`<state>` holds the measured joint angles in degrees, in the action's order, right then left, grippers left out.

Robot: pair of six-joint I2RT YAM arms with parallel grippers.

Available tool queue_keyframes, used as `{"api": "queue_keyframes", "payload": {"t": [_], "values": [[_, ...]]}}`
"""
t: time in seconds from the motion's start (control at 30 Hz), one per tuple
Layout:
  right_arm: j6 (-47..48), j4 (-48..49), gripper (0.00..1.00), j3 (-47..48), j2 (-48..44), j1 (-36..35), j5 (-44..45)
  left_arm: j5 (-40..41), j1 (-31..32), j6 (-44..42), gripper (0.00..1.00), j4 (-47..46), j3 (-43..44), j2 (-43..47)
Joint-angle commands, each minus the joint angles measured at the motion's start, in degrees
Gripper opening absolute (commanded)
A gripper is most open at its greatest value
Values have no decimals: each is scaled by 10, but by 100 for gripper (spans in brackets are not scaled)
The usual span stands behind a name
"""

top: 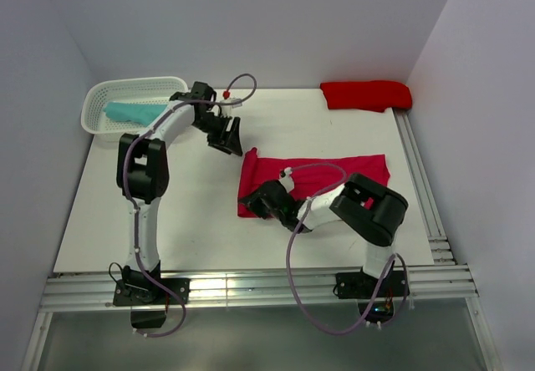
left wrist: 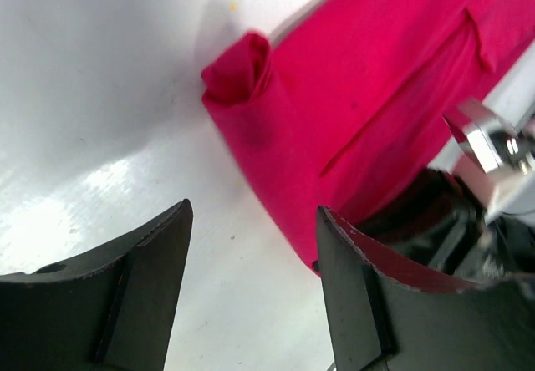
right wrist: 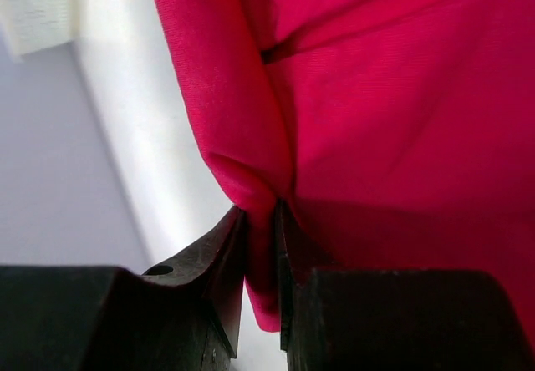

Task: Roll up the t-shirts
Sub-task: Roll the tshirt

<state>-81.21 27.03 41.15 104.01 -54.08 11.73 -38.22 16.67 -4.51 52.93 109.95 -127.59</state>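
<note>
The raspberry-crimson t-shirt lies as a flat folded strip in the middle of the table. My right gripper sits at its near left end, shut on a pinched fold of the cloth. My left gripper hovers open just left of the shirt's far left corner, which is curled up; nothing is between its fingers. A brighter scarlet t-shirt lies bunched at the back right corner. A teal t-shirt rests inside the basket.
A white lattice basket stands at the back left corner, close behind the left arm. Metal rails run along the table's right edge and near edge. White walls close in on three sides.
</note>
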Motion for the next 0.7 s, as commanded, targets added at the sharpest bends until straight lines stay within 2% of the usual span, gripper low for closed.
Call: {"api": "queue_keyframes", "payload": {"t": [0.0,0.07,0.27,0.47,0.67], "values": [[-47,119,13,-58,43,12,-68,-77,-5,-39,66,-12,-50,42],[-73,188,13,-83,63,18,-79,-94,-6,-57,66,-30,-72,39],[-112,276,11,-117,109,25,-103,-146,-5,-62,66,-90,-134,13],[-136,351,11,-142,133,31,-115,-149,6,-10,65,-152,-151,-18],[-150,403,11,-164,149,35,-115,-101,31,65,63,-215,-157,-29]]}}
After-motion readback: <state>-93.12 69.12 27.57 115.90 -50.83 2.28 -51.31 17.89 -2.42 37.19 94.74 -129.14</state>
